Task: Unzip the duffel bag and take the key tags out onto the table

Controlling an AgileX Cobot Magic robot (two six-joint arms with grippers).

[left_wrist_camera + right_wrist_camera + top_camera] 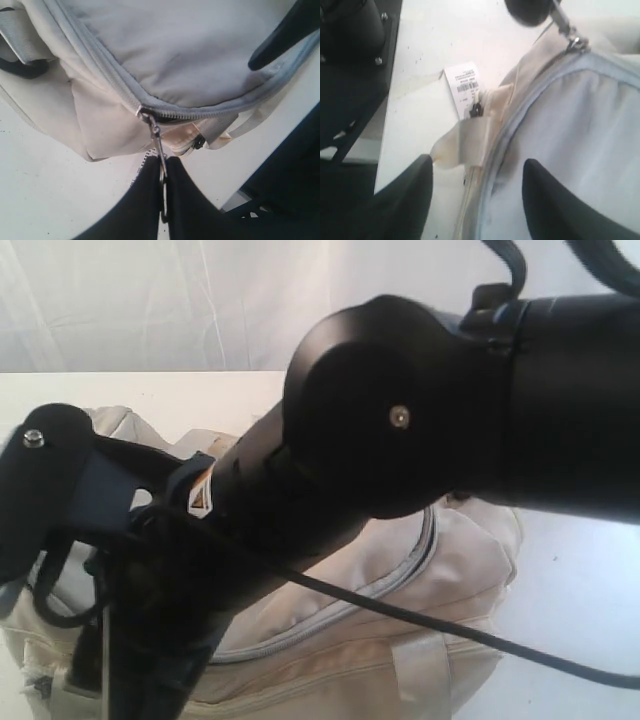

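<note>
Here, the cream duffel bag (470,560) lies on the white table (585,590). From where the room camera stands, it is largely screened by the black right arm (400,420), which crosses in front of it.

Left wrist view: the left gripper (163,165) is clenched, its two dark fingers pressed together on the metal zipper pull (156,137). The pull runs taut from the slider at a bend in the grey zipper (100,70). Along the stretch in view the zipper looks closed. One finger (285,35) of the other arm shows over the far side of the bag's top panel.

Right wrist view: the right gripper (479,162) is released, its jaws spread wide with nothing between them. It hangs over the bag's end, one finger above the table edge and the other above the pale top panel; whether either finger touches the fabric cannot be told. A white barcode label (465,87) lies on the table beside a webbing strap (465,145) at that end.
</note>
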